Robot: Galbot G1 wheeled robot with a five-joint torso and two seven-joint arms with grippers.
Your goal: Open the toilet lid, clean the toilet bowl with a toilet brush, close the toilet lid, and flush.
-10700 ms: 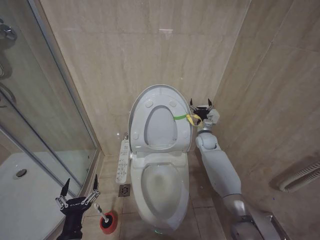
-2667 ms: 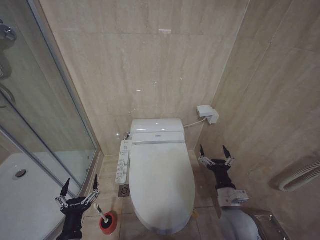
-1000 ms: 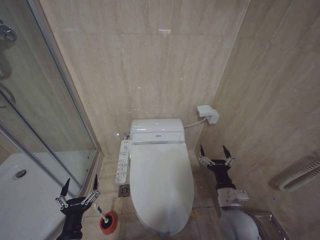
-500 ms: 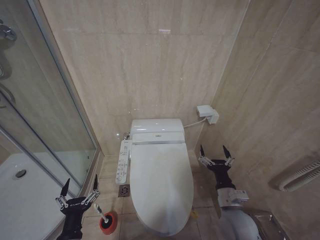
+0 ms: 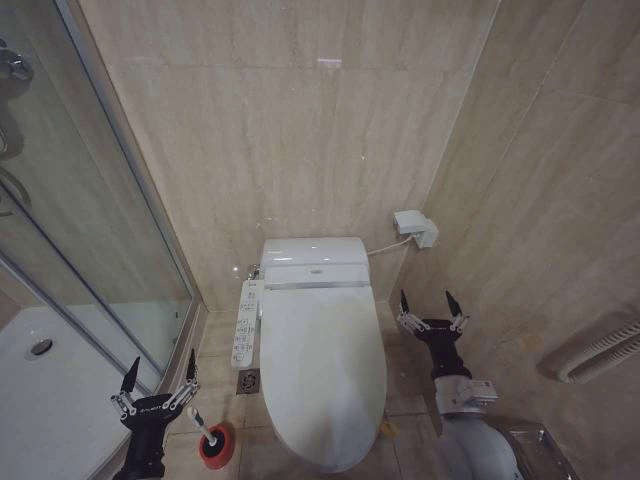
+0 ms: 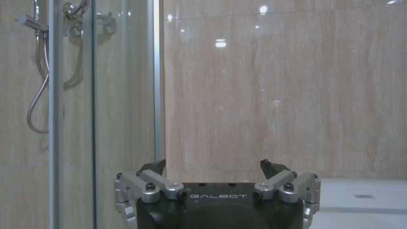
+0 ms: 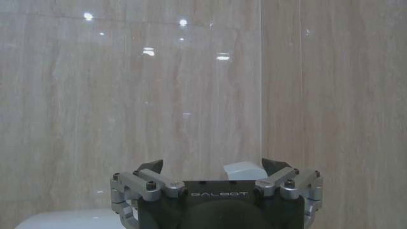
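Left pincer (image 5: 157, 383): fingers spread apart, empty, low by the shower glass (image 5: 80, 230), just beside the brush cup.
Toilet brush (image 5: 205, 430): standing in its red cup (image 5: 217, 446) on the floor, left of the toilet.
Control panel (image 5: 246, 322): along the toilet's left side.
Toilet lid (image 5: 322, 370): shut flat, covering the bowl.
Right pincer (image 5: 431, 309): fingers spread apart, empty, pointing up beside the toilet's right side, below the wall box (image 5: 414, 226).

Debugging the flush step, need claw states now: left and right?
Left claw: open, empty, low beside the toilet brush.
Right claw: open, empty, beside the closed toilet lid.
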